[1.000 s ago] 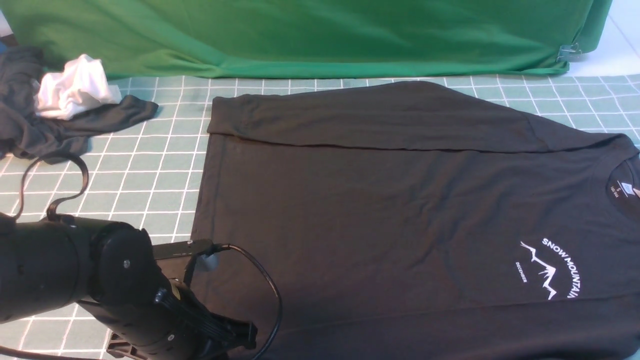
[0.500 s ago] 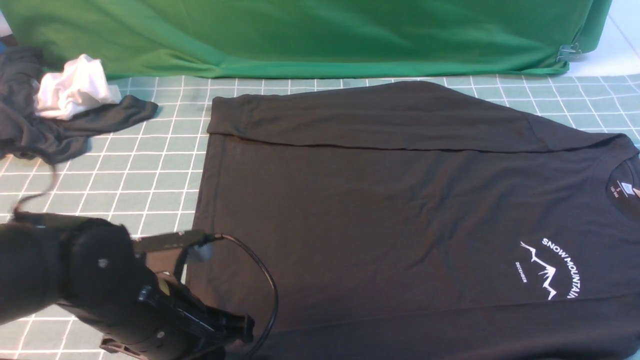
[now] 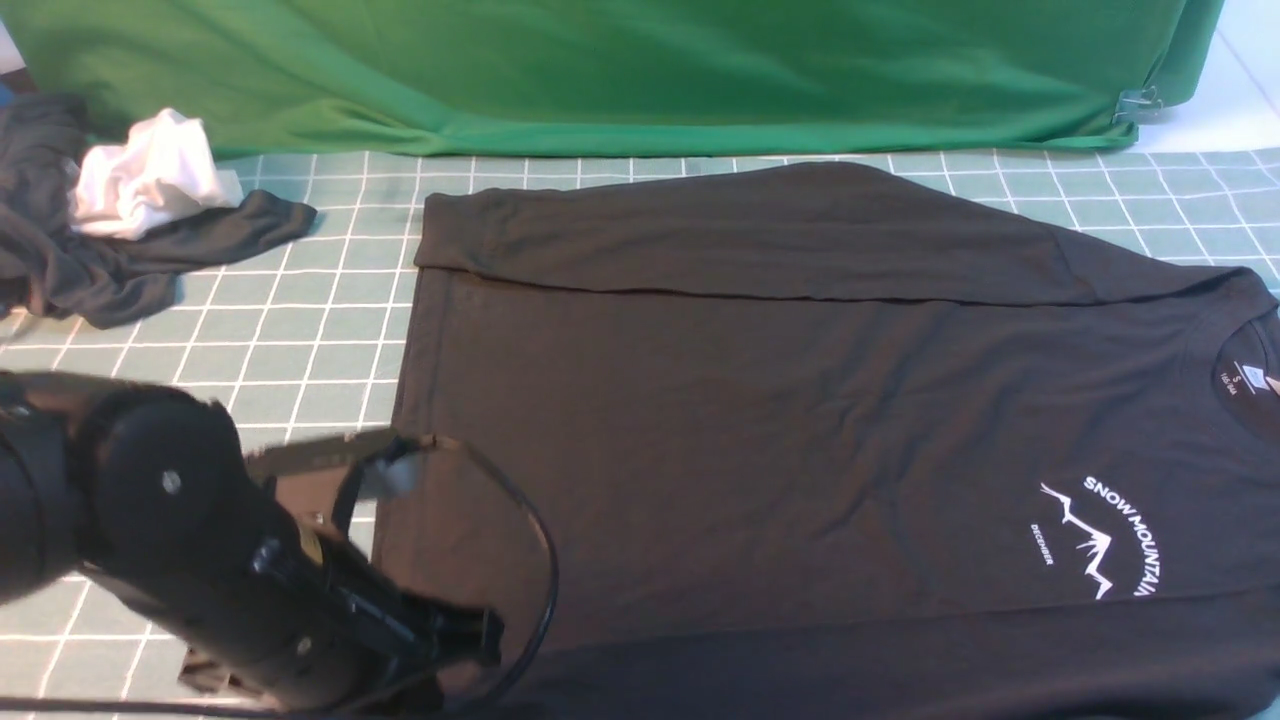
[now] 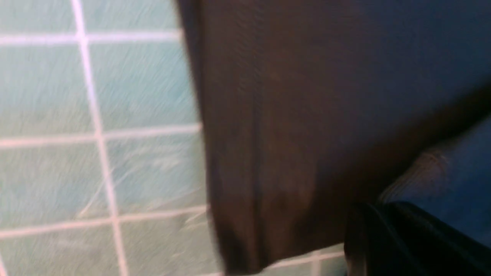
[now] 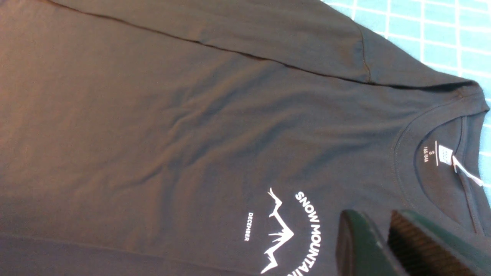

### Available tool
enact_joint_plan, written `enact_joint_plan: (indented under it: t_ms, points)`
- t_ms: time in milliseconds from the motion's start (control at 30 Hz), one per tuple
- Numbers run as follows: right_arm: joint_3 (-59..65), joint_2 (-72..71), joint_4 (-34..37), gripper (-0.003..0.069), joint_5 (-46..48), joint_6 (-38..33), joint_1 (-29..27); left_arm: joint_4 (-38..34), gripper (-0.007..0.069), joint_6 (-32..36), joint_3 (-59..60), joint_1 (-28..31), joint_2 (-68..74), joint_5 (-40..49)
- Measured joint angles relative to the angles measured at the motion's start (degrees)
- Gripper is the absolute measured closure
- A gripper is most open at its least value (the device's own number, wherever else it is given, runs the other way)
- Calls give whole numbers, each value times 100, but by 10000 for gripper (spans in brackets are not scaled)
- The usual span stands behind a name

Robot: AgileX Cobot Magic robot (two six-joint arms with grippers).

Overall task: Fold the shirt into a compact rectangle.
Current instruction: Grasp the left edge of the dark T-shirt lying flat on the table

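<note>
Shirt (image 3: 800, 400) corner clamped in left end effector (image 3: 470, 640); right end effector (image 5: 378, 224) ajar over chest.

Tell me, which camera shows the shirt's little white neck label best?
The right wrist view: the neck label is close up, the printed S readable. The front view shows it tiny at the right edge. The left wrist view shows only blurry shirt fabric, no label.

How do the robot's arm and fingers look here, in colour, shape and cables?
The left arm is matt black, with rounded joint housings and small silver screw heads. A thin black cable loops from a flat module at its wrist. The right gripper has dark, greenish-black fingers, one with a ribbed inner face.
</note>
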Motion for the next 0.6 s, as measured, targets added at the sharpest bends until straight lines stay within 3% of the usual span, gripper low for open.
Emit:
enact_joint_plan:
  t_ms: [267, 600]
  points:
    - [0, 0, 0, 526, 0, 0, 0, 74, 602, -55, 407, 0, 374, -674]
    - [0, 0, 0, 513, 0, 5, 0, 25, 592, 1, 455, 0, 417, -794]
